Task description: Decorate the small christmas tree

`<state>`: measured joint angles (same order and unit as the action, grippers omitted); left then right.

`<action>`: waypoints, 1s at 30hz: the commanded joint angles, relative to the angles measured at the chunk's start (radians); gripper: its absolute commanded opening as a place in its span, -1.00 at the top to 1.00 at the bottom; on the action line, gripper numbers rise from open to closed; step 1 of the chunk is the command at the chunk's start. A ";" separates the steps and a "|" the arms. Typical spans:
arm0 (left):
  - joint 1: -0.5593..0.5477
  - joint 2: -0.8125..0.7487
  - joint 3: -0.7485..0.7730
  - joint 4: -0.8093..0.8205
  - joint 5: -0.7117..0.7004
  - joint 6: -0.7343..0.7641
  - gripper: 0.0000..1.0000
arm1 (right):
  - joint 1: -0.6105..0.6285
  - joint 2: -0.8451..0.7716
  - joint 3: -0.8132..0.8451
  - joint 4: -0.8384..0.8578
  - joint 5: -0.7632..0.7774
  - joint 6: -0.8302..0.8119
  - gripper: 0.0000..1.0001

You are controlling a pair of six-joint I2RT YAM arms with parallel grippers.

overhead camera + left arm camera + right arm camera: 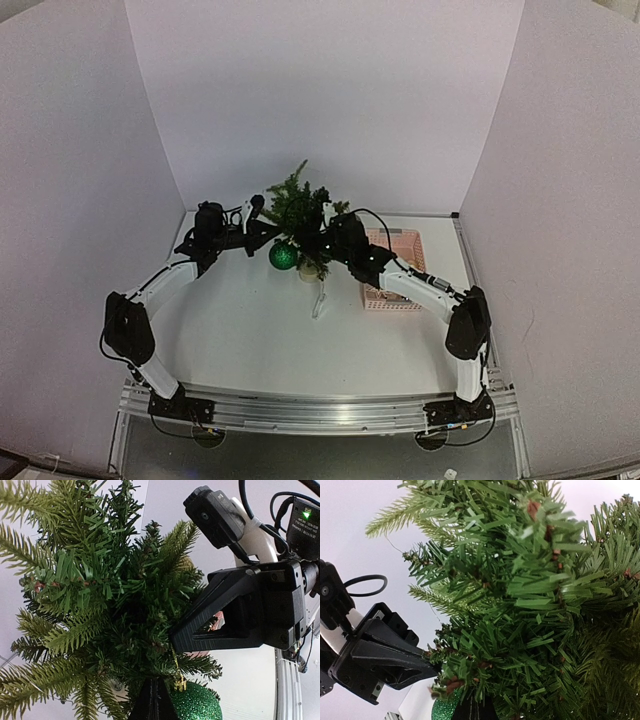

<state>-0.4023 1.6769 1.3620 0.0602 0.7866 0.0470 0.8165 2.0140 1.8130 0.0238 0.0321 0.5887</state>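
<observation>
The small christmas tree (295, 205), bushy and dark green, touched the left end effector (429, 668) and right end effector (176, 639); their grips were unclear.

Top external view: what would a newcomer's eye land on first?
The small christmas tree at the far middle of the table stands dark green against pale walls, with the left end effector and right end effector reaching into it from either side. Next comes the glittery green bauble hanging low on its left, then the pink basket to its right.
</observation>
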 commanded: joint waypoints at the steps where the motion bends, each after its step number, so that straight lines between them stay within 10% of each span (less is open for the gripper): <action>1: 0.003 0.006 0.049 0.003 -0.025 -0.016 1.00 | -0.004 0.000 0.022 0.038 0.013 0.025 1.00; 11: 0.013 -0.036 0.024 0.008 0.100 0.030 0.98 | -0.003 -0.017 0.018 0.063 -0.169 -0.073 1.00; 24: 0.024 -0.135 -0.034 -0.014 0.259 0.075 -0.19 | -0.002 -0.087 -0.008 0.078 -0.404 -0.170 1.00; 30: 0.027 -0.217 -0.069 -0.134 0.261 0.164 -0.30 | 0.008 -0.119 -0.017 0.094 -0.452 -0.197 1.00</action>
<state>-0.3810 1.5489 1.3089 -0.0051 1.0160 0.1433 0.8169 1.9740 1.7993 0.0600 -0.3439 0.4314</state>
